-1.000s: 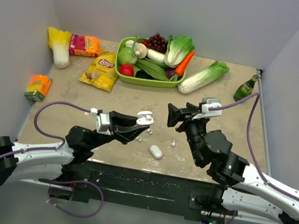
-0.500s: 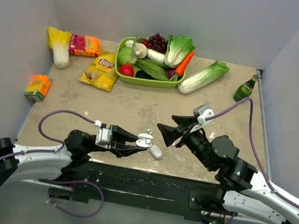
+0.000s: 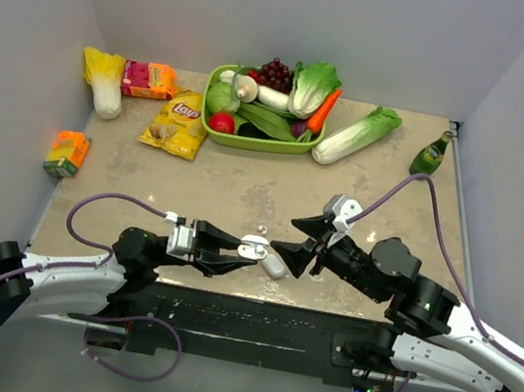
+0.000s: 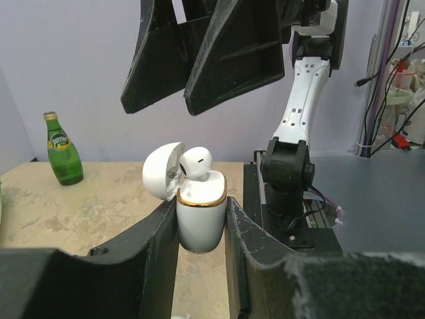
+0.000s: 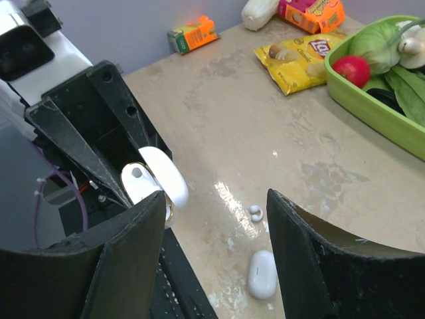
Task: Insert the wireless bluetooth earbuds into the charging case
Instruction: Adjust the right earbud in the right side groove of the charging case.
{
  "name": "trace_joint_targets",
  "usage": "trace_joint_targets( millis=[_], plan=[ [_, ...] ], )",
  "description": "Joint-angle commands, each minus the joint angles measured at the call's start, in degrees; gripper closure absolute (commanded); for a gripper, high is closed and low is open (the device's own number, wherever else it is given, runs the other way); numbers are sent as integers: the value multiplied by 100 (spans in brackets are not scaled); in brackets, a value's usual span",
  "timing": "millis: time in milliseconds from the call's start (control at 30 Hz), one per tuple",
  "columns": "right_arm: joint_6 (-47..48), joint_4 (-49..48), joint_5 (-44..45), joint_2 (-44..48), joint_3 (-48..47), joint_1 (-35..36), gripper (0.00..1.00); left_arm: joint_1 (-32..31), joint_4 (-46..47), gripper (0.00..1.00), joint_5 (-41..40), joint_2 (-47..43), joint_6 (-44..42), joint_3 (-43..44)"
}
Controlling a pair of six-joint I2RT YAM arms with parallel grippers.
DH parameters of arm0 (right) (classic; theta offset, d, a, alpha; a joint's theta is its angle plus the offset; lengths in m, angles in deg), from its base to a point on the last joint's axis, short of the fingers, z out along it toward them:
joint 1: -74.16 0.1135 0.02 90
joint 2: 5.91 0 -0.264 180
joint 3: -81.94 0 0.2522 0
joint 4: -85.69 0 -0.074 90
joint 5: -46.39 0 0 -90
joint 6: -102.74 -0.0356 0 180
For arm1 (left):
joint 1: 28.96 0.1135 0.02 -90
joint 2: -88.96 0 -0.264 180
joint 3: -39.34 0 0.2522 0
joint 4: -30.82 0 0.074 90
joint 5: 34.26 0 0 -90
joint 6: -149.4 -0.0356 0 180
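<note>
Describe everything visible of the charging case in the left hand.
The charging case is glossy white plastic, rounded, with a gold band at its rim. It stands upright, clamped on both sides by the left hand. Its hinged lid is flipped open, and one white earbud protrudes from the opening.

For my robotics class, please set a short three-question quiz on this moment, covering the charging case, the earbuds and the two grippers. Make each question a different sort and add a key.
1. True or false: the left gripper is shut on the open charging case.
2. What sits in that case? A) one earbud B) a coin C) nothing
3. Fill in: the right gripper is ____, holding nothing.
Key: 1 true; 2 A; 3 open.
</note>
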Motion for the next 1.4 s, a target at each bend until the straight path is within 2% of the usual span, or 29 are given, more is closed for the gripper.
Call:
trace_joint_targets(
  millis=[0,500,1367],
  plan=[
    [166,187,-177,-193,-276,-3,35,10,2292,100,21,-95,-153,139],
    [122,38,-19,-457,-320,-3,35,10,2186,100,153,-78,-100,227],
    [96,-51,-450,-589,-347,-3,35,10,2239,100,214,72,-21,271]
  ],
)
